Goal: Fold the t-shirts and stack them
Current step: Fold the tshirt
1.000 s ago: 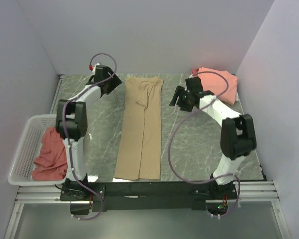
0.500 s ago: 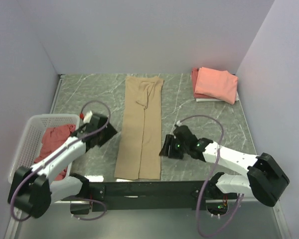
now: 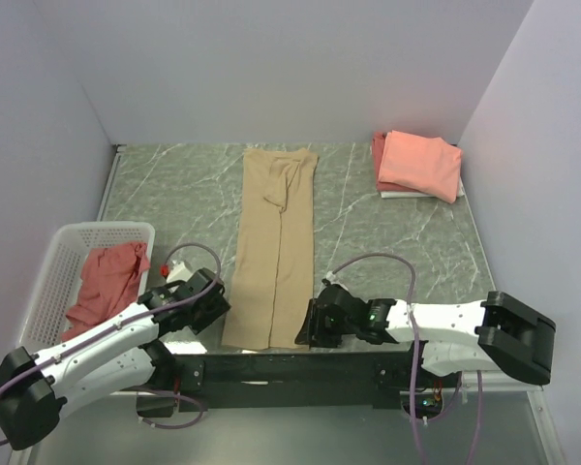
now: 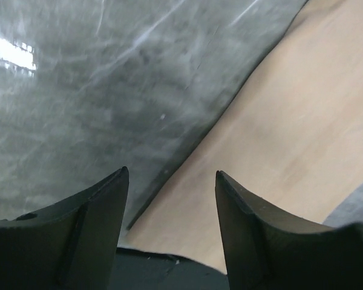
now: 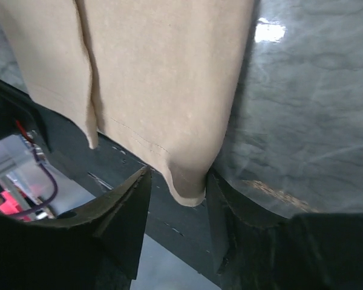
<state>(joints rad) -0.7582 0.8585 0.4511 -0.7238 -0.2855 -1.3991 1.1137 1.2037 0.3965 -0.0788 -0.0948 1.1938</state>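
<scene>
The tan t-shirt (image 3: 276, 252) lies as a long, narrow folded strip down the middle of the table. My left gripper (image 3: 213, 305) is open at its near left corner. In the left wrist view the tan cloth (image 4: 278, 121) runs between the spread fingers of the left gripper (image 4: 170, 171). My right gripper (image 3: 310, 325) is at the near right corner. In the right wrist view the corner of the tan t-shirt (image 5: 187, 181) hangs between the right gripper's (image 5: 177, 175) part-open jaws, against one finger. A salmon-pink t-shirt (image 3: 421, 165) sits folded at the back right.
A white mesh basket (image 3: 53, 262) at the left edge holds a crumpled dusty-red t-shirt (image 3: 107, 281). The black mounting rail (image 3: 300, 368) runs just below the tan shirt's near hem. Walls close in the table on three sides.
Both arms have swung from the far end of the tan shirt down to its near corners. The right jaws have narrowed around the near right corner.
</scene>
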